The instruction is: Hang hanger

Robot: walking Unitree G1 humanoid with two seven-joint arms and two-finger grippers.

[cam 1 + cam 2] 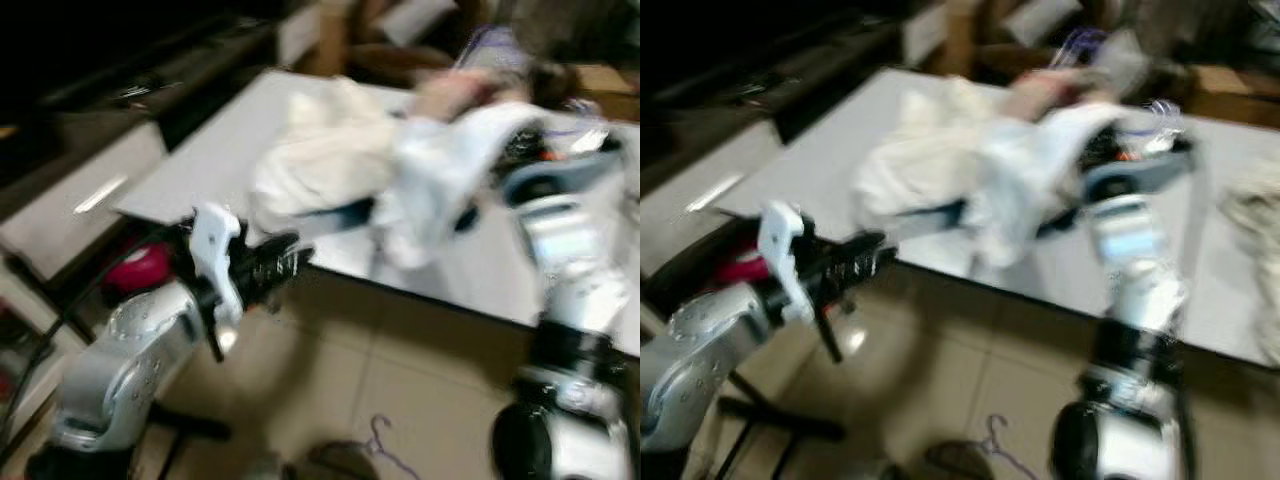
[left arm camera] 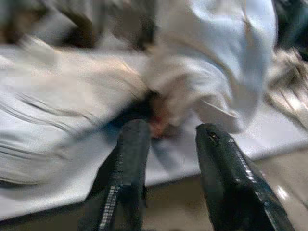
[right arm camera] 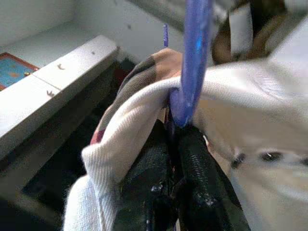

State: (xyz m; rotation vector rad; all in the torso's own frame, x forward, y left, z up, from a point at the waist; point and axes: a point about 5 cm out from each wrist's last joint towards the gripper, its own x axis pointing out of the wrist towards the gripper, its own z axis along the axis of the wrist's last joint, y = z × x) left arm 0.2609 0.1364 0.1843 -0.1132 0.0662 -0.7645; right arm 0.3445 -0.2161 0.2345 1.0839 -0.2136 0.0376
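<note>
A purple hanger [image 3: 192, 57] stands between the fingers of my right gripper [image 3: 175, 144], which is shut on it. A white garment [image 3: 250, 106] drapes over the hanger and the gripper. In the blurred head views this garment [image 1: 450, 170] hangs above the white table [image 1: 200, 170], with the hanger's purple hook [image 1: 490, 45] at its top and my right arm [image 1: 560, 250] rising under it. My left gripper [image 1: 285, 255] is open at the table's near edge, its fingers [image 2: 130, 154] pointing toward the cloth with nothing between them.
A cream pile of clothes [image 1: 320, 150] lies on the table to the left of the held garment. Another purple hanger [image 1: 385, 445] lies on the tiled floor below. A red object [image 1: 140, 268] and a low white cabinet [image 1: 90, 190] are to the left.
</note>
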